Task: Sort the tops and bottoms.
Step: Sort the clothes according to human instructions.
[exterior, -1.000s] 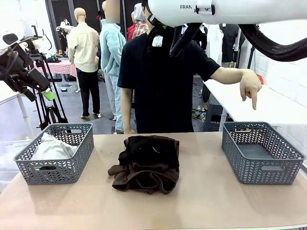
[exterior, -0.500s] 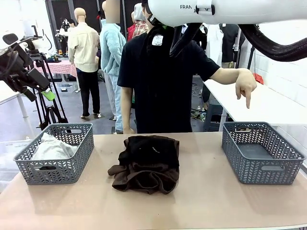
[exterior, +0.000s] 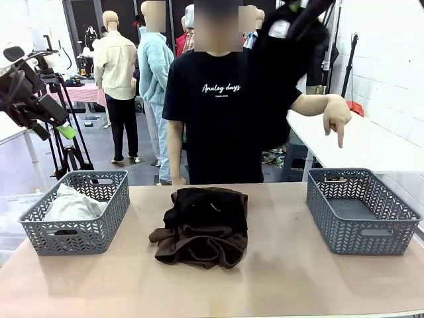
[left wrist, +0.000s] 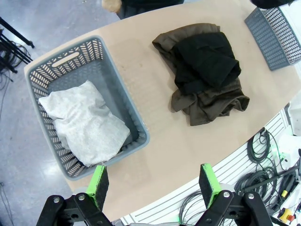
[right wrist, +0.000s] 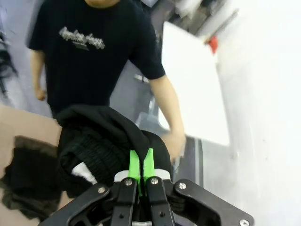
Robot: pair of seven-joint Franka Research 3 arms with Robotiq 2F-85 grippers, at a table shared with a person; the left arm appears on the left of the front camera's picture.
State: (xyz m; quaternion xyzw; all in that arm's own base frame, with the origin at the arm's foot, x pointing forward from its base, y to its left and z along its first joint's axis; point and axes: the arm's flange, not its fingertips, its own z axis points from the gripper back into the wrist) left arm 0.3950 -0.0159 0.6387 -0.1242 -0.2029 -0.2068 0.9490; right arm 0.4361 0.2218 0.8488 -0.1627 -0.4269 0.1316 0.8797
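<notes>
Pinching a black garment (right wrist: 96,141), the right gripper (right wrist: 141,165) has its green pads pressed together on a fold of the cloth, which bunches up just beyond the fingers. In the front view that garment (exterior: 291,46) hangs high at the upper right, in front of the person's (exterior: 222,126) shoulder, with a white label showing near its top. Below and beyond it, the person's hand (exterior: 336,118) points one finger down toward the right basket (exterior: 318,205), whose floor is bare grey.

The left gripper (left wrist: 153,183) stands wide open with nothing between its pads, raised above the table's (left wrist: 160,141) left end. Below and ahead of it sits the left basket (left wrist: 70,56), and the top (left wrist: 84,125), a crumpled pale grey-white piece, lies inside it toward one end. In the front view the top (exterior: 69,205) shows above that basket's rim.

At the middle of the table, well apart from both baskets, lies the pile (exterior: 202,225): a black piece (exterior: 209,205) on a larger dark brown piece (exterior: 199,248) that spreads out toward the near edge. The person stands at the far side, just behind the pile.
</notes>
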